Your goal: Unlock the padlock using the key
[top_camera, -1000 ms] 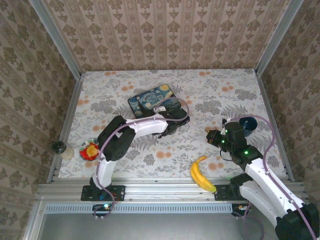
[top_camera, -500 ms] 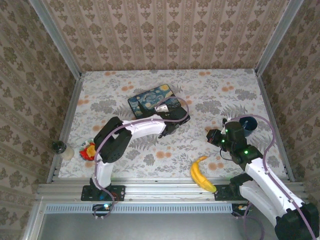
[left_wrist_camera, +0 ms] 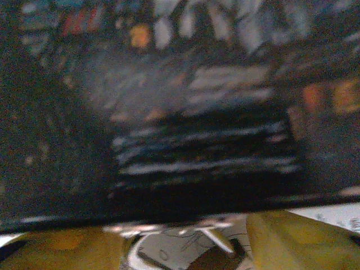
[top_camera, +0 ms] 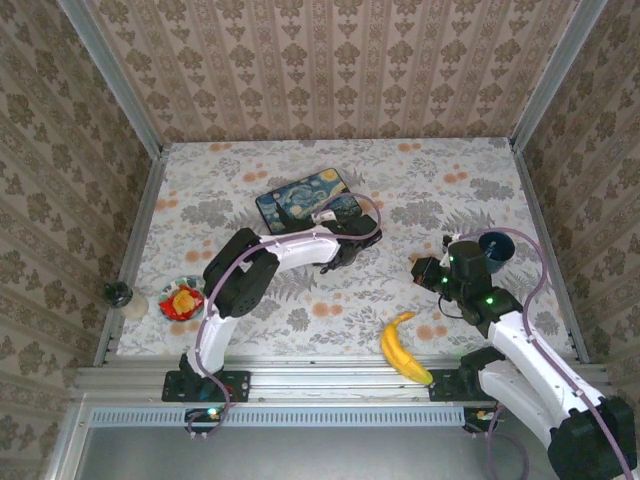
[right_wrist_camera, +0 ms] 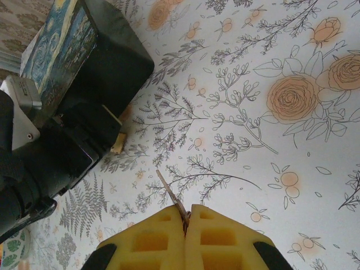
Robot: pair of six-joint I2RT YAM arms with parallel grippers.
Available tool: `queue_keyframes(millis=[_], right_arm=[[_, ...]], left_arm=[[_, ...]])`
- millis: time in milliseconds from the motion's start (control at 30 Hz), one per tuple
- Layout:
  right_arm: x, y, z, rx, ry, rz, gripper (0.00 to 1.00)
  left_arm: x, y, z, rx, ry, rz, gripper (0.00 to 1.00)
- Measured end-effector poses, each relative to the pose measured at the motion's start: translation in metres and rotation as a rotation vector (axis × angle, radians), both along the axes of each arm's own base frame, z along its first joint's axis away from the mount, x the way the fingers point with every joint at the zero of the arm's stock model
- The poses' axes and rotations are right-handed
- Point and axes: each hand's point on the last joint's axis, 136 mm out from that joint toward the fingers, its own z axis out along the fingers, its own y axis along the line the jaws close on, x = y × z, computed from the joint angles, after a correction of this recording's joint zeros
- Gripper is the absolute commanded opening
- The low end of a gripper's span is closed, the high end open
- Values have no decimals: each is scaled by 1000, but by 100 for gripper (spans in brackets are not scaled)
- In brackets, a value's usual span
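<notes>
Starting nearest: right fingers (right_wrist_camera: pixel 152 239), pressed together on the key (right_wrist_camera: pixel 170 196), its blade jutting forward and leftward. Beyond, across bare worktop (right_wrist_camera: pixel 270 169), we place the padlock (right_wrist_camera: pixel 117 144), small and brass, at the foot of the painted box (right_wrist_camera: pixel 62 50), left of the blade tip and slightly off its line. Left fingers (left_wrist_camera: pixel 295 236) stand apart right at it, the nearer arm; whether they touch it we cannot tell.
</notes>
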Motion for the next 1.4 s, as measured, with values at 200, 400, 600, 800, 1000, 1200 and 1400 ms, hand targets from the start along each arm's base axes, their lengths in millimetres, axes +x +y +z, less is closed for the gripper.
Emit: queue_keyframes(millis=[200,400,600,800,1000,1200,1400], right_arm=[[1,0,-1,1,3,0,0],[1,-1,0,2,1,-4,0],[1,-1,1,10,-3,-8,0],[1,-2,6,20,-19,-16,0],[1,-2,6,21,-16,-19,0],[1,-2,6,21,-16,-19,0],[1,-2,6,21,-16,-20,0]], left_arm=[[-29,20,-9,34,53,-28,51],[-35,16,3,-14,52,-81,58],[-21,9,2,-62,70,-136,63],[-10,13,2,-58,83,-175,58],[-5,5,-3,-77,108,-254,53],[-5,-3,-4,-104,124,-302,45],[-6,-9,-4,-127,131,-320,44]])
